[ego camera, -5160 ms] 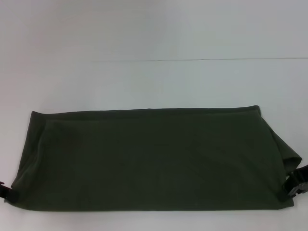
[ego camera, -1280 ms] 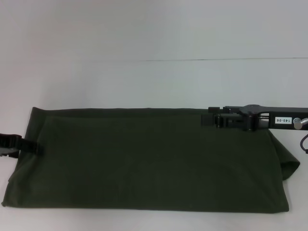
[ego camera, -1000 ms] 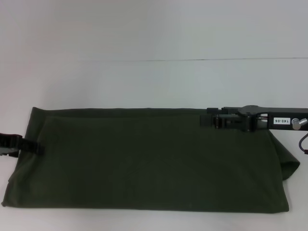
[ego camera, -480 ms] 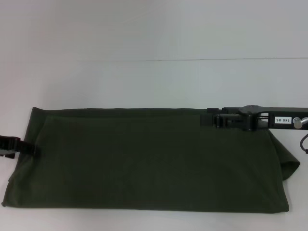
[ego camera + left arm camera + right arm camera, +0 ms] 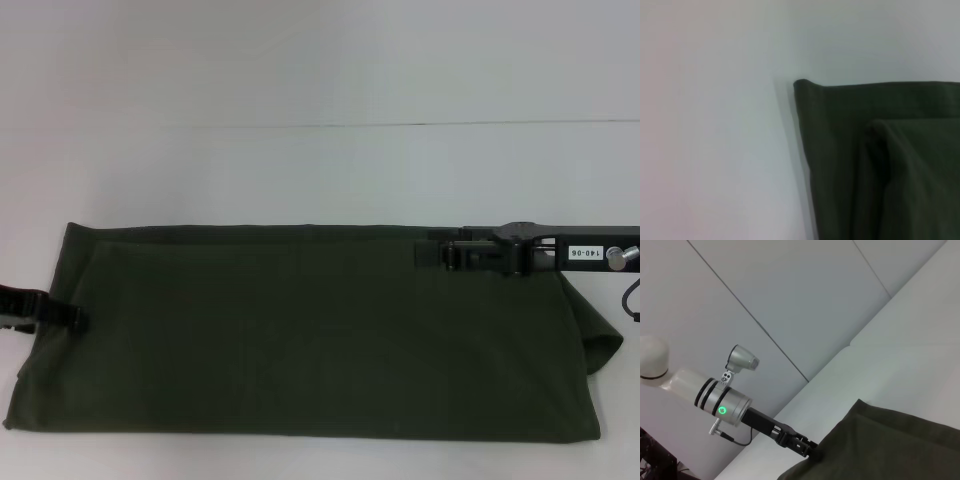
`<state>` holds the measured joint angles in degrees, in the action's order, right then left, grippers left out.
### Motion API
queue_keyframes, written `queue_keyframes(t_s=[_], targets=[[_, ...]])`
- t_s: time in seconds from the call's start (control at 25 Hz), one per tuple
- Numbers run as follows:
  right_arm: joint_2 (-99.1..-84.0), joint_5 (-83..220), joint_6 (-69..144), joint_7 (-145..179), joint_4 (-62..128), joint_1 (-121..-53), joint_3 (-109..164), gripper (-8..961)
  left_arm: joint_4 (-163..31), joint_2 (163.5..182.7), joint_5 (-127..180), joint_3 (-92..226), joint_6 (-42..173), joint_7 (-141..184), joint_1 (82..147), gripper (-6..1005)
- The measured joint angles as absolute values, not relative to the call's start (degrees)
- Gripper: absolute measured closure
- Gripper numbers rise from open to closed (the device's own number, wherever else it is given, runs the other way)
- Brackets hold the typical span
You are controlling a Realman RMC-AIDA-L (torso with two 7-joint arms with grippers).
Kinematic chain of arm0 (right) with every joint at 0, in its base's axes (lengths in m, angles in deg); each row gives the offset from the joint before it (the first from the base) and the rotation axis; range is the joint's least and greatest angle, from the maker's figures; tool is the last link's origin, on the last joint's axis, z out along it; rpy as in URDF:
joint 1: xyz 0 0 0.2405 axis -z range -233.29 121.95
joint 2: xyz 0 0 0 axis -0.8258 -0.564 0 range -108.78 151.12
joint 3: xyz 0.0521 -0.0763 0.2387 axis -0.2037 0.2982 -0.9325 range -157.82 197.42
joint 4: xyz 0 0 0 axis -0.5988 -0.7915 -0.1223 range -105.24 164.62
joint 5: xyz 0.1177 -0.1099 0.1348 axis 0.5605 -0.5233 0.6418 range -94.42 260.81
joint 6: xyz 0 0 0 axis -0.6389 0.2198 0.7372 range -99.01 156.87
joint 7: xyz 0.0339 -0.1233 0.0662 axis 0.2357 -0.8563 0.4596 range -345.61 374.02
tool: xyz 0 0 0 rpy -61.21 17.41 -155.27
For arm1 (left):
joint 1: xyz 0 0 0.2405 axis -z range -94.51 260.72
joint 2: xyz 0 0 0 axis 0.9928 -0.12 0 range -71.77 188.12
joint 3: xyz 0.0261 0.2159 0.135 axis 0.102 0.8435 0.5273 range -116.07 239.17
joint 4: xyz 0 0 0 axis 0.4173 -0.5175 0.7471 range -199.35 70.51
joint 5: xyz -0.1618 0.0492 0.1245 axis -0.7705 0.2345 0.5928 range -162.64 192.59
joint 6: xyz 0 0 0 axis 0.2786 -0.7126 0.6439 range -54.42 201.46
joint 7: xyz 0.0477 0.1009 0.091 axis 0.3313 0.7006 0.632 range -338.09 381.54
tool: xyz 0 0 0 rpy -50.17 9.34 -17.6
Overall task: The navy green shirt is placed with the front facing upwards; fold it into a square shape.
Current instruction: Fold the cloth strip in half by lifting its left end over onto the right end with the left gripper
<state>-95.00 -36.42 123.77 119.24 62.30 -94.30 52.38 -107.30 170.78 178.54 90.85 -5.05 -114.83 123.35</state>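
Navy green shirt [image 5: 310,330] lies flat on white table [image 5: 300,170] as long folded band, soft, light, limp; best pinched at short-end corners; left gripper [image 5: 62,318] at left edge, right gripper [image 5: 440,252] over far-right hem, grip on both unclear.

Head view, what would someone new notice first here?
A long band of the navy green shirt spreads across the near half of the white table, print hidden. The right gripper reaches in over its far right edge; the left gripper sits at its left edge.
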Motion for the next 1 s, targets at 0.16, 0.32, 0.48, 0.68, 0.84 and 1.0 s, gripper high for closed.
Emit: queue_keyframes(t_s=[0.16, 0.32, 0.48, 0.68, 0.84, 1.0], targets=[[-95.0, -36.42, 123.77, 119.24, 62.29, -94.26, 52.45, 238, -107.3, 170.78, 178.54, 90.96, -4.72, -114.85, 123.35, 165], [-95.0, -36.42, 123.77, 119.24, 62.29, -94.25, 52.49, 238, -107.31, 170.76, 178.54, 91.18, -4.54, -114.89, 123.35, 165], [-95.0, -36.42, 123.77, 119.23, 62.29, -94.25, 52.5, 237, -107.31, 170.77, 178.58, 91.53, -4.36, -115.0, 123.35, 166], [-95.0, -36.42, 123.8, 119.23, 62.29, -94.25, 52.49, 237, -107.21, 170.79, 178.59, 91.6, -4.34, -115.26, 123.37, 167], [-95.0, -36.42, 123.83, 119.23, 62.29, -94.24, 52.49, 237, -106.35, 170.7, 178.23, 91.52, -4.97, -115.34, 123.71, 167], [-94.97, -36.42, 123.86, 119.23, 62.29, -94.19, 52.49, 237, -105.72, 170.64, 178.12, 91.52, -5.11, -115.36, 124.06, 168]])
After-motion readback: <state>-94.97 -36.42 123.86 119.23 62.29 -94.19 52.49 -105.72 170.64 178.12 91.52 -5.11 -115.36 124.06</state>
